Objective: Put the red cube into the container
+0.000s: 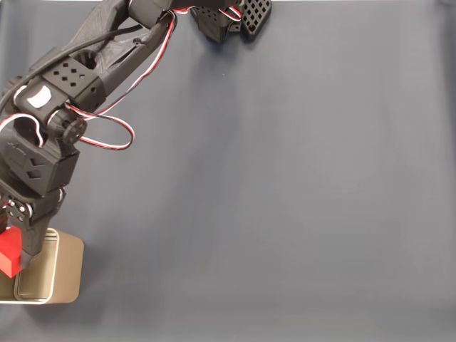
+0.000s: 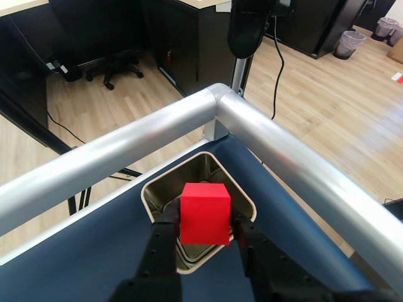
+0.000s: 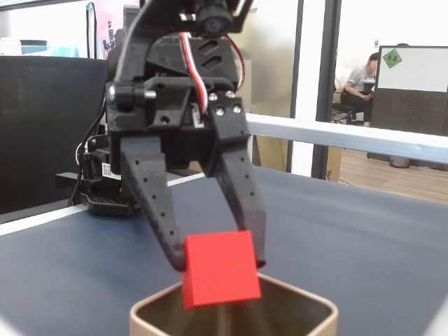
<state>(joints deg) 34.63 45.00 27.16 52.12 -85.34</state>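
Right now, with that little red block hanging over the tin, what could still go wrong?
The red cube sits tilted at the very tips of the pincer, so it might slip early. The container stands near the table's corner rail; a bounce off its rim could send the cube over the edge.

One red cube, one container, one tool

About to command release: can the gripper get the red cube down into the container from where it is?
Probably yes. The gripper holds the red cube just above the container, whose open mouth shows directly beneath the cube in the wrist view, with nothing between them.
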